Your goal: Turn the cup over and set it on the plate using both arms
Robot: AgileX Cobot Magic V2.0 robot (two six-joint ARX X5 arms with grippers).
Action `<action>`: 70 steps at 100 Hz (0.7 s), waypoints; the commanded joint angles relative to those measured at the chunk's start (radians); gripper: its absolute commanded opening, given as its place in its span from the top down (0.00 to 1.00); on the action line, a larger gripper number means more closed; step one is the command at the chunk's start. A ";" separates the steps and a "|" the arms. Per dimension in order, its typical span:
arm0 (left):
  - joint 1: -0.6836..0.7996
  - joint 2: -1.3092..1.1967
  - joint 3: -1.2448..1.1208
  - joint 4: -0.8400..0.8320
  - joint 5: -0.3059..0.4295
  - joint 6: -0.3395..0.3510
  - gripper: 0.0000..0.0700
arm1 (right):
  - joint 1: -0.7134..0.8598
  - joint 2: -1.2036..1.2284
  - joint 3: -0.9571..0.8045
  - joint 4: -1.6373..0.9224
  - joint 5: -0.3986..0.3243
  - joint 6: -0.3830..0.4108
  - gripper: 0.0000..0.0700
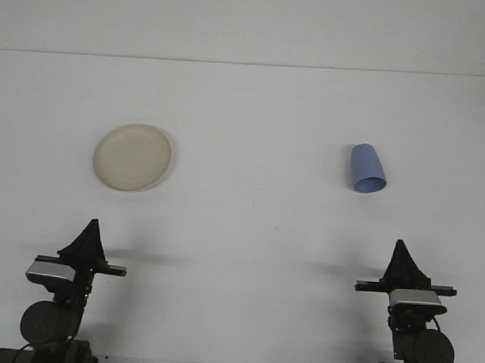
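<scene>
A light blue, smooth plastic cup (366, 168) lies on its side on the right part of the white worktop (257, 230), its wider open rim turned toward the near edge and its narrower closed base pointing away. Well apart from it, on the left, sits a round, shallow, cream-coloured plate (132, 157), flat on the surface. Near the front edge, the left tool (89, 233) stands below the plate and the right tool (400, 255) stands below the cup; each shows dark fingers pressed together into a single point, touching nothing.
</scene>
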 commanded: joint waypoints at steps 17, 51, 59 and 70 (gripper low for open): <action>0.000 -0.002 -0.019 0.010 0.002 0.004 0.98 | 0.001 -0.001 0.000 -0.023 0.000 0.048 1.00; 0.000 -0.002 -0.019 0.010 0.002 0.004 0.98 | 0.001 0.001 0.175 -0.255 0.000 0.075 1.00; 0.000 -0.002 -0.019 0.010 0.002 0.004 0.98 | 0.001 0.024 0.253 -0.306 0.000 0.070 1.00; 0.000 -0.001 -0.019 0.010 0.002 0.004 0.98 | 0.001 0.095 0.377 -0.413 0.000 0.047 1.00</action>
